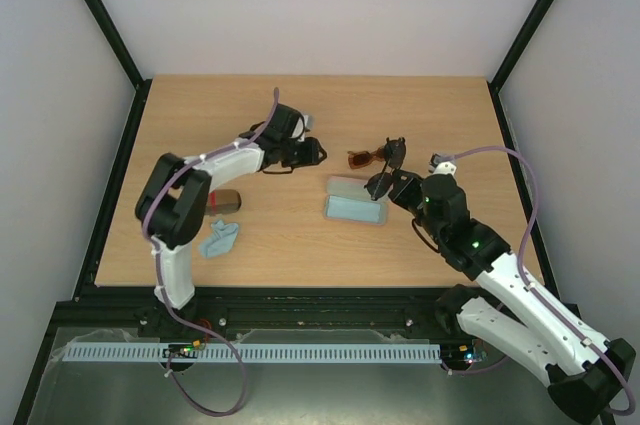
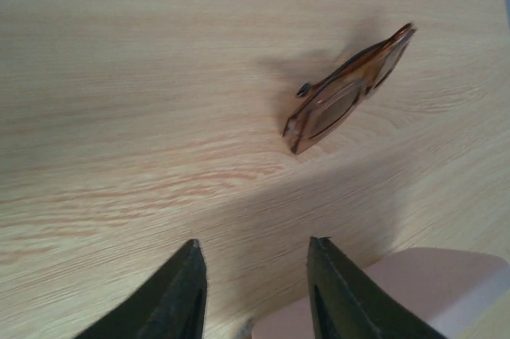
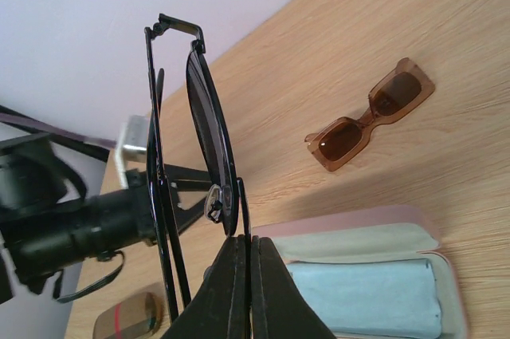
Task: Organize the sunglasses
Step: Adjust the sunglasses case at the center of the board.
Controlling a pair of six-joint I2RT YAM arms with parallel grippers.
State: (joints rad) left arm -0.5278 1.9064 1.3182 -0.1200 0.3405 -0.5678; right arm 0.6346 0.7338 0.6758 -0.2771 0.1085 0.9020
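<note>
Right claw (image 3: 245, 253) is pinching the black aviators (image 3: 209, 128) shut-tight over the open pink case (image 3: 351, 223); the brown pair (image 3: 370, 116) is lying on the tabletop (image 3: 454, 20) beyond.
Risk: the thin frame is sitting in a narrow pinch and could be twisting out or snagging the rim. Left claw (image 2: 255, 271) is hanging part-open, gripping nothing.

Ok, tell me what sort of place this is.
Probably a robot test cell in a lab, not a home or shop: a wooden table boxed in by plain white walls and a black frame, with a left arm and right arm bolted along its near edge.
</note>
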